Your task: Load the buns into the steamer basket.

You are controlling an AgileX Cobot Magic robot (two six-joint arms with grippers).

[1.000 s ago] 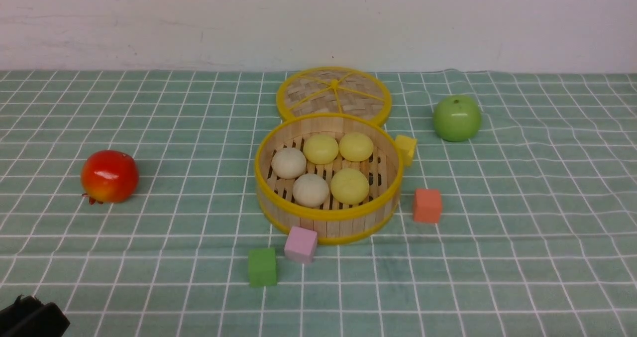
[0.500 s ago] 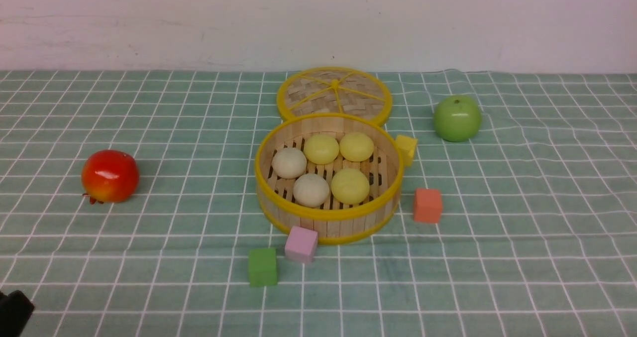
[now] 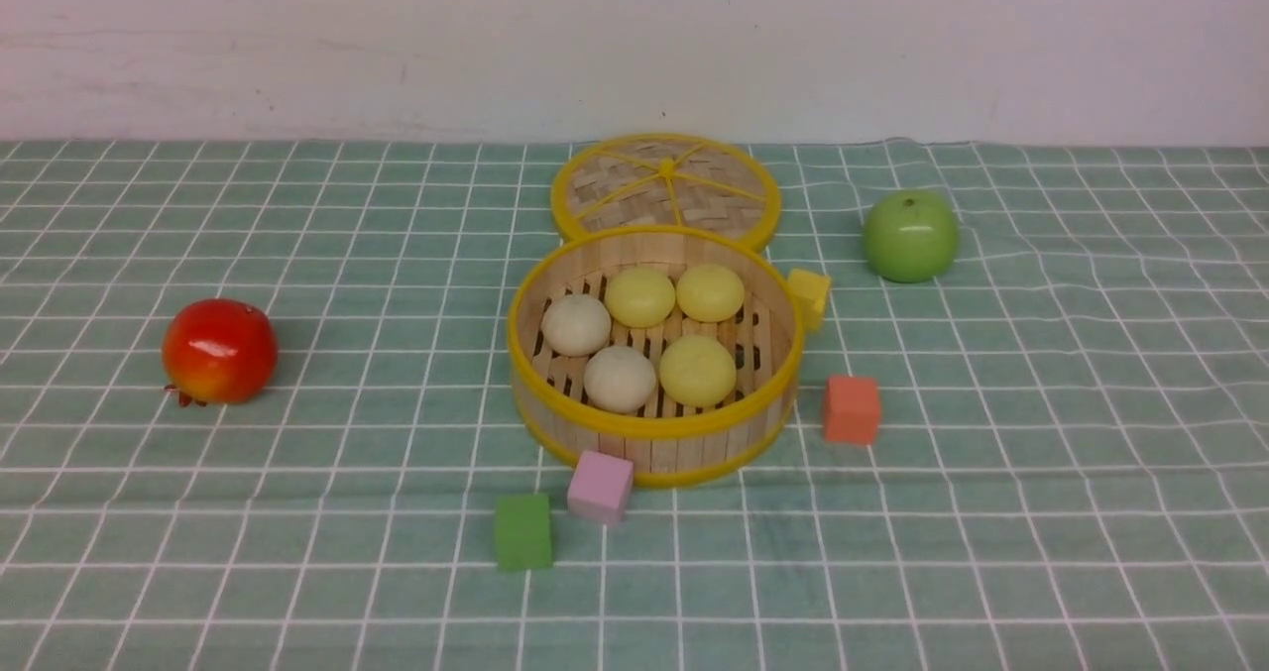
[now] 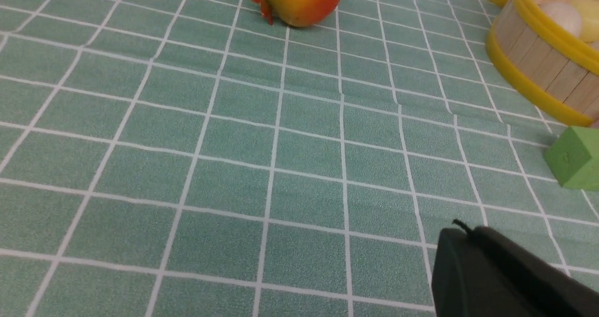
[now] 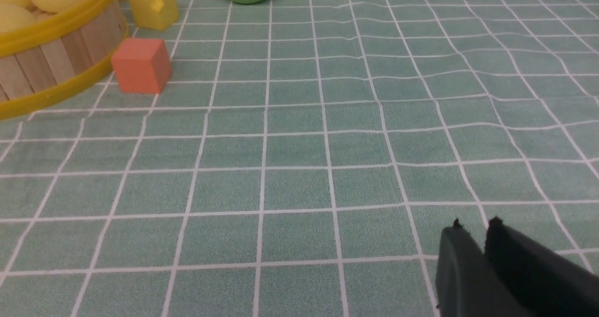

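The steamer basket [image 3: 649, 431] stands mid-table with several buns inside: two off-white ones [image 3: 576, 324] [image 3: 620, 378] and three pale yellow ones [image 3: 639, 296] [image 3: 710, 291] [image 3: 697, 370]. Neither gripper shows in the front view. In the left wrist view my left gripper [image 4: 461, 230] hangs shut and empty over bare cloth, well away from the basket [image 4: 538, 59]. My right gripper [image 5: 473, 228] is also over bare cloth, its tips a narrow slit apart with nothing between them, far from the basket [image 5: 51, 59].
A woven lid [image 3: 664, 180] lies behind the basket. A green apple [image 3: 910, 236] sits at the right and a red fruit [image 3: 218, 350] at the left. Yellow [image 3: 810, 294], orange [image 3: 852, 409], pink [image 3: 600, 486] and green [image 3: 522, 531] cubes ring the basket.
The dark tip of my left gripper at the front view's lower left corner has slid down and out of that view. The buns and basket have not moved.
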